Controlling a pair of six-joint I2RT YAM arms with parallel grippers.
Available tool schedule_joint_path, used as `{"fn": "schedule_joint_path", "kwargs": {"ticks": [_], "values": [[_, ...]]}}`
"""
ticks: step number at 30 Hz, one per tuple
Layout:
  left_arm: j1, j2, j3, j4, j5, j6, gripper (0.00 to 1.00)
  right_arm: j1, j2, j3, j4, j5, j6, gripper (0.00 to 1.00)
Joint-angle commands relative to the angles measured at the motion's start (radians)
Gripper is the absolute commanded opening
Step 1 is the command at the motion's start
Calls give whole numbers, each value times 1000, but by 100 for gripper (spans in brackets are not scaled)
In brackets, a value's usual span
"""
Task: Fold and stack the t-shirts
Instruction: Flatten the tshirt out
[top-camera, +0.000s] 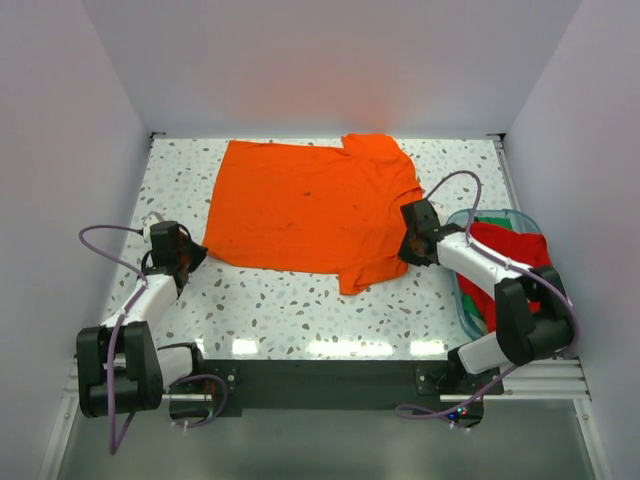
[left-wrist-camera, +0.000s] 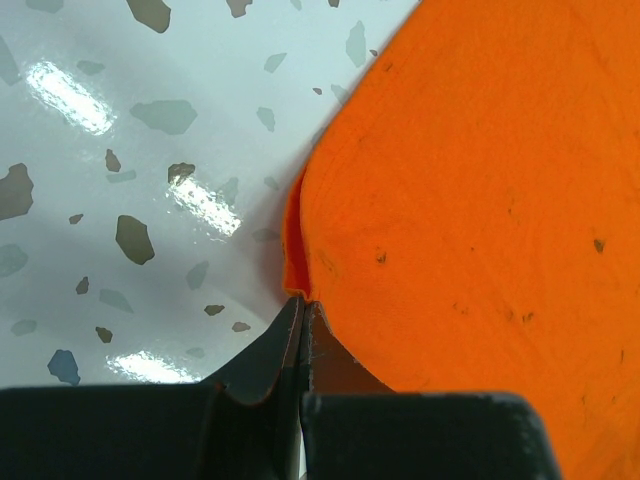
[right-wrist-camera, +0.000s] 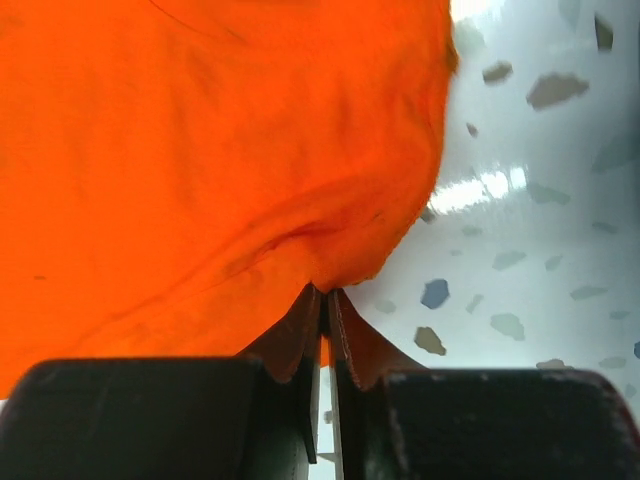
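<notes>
A bright orange t-shirt (top-camera: 310, 210) with faint dark specks lies spread flat on the speckled table. My left gripper (top-camera: 196, 254) is shut on its near-left corner; the left wrist view shows the cloth edge (left-wrist-camera: 296, 283) pinched at the tips of my left gripper (left-wrist-camera: 302, 300). My right gripper (top-camera: 408, 247) is shut on the shirt's right edge by the sleeve; in the right wrist view the orange cloth (right-wrist-camera: 230, 150) puckers into my right gripper (right-wrist-camera: 325, 292). A deeper red t-shirt (top-camera: 515, 255) hangs crumpled over the bin at the right.
A clear teal-rimmed plastic bin (top-camera: 468, 316) stands at the table's right edge, beside the right arm. White walls close in the table on the left, back and right. Bare speckled table (top-camera: 290, 310) lies between the shirt and the arm bases.
</notes>
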Motion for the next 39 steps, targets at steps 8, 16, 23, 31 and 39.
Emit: {"fn": "schedule_joint_path", "kwargs": {"ticks": [8,16,23,31,39], "values": [[3,31,36,45,-19,-13,0,-1,171,383,-105,-20,-89,5],[5,56,38,44,-22,-16,0,-1,397,552,-99,-82,-108,16],[5,56,49,33,-26,-14,0,-3,309,465,42,-123,-155,65],[5,48,43,33,-22,-14,0,-1,6,215,62,-27,-122,68],[5,44,35,40,-17,-19,0,-3,6,98,139,-59,-149,63]]}}
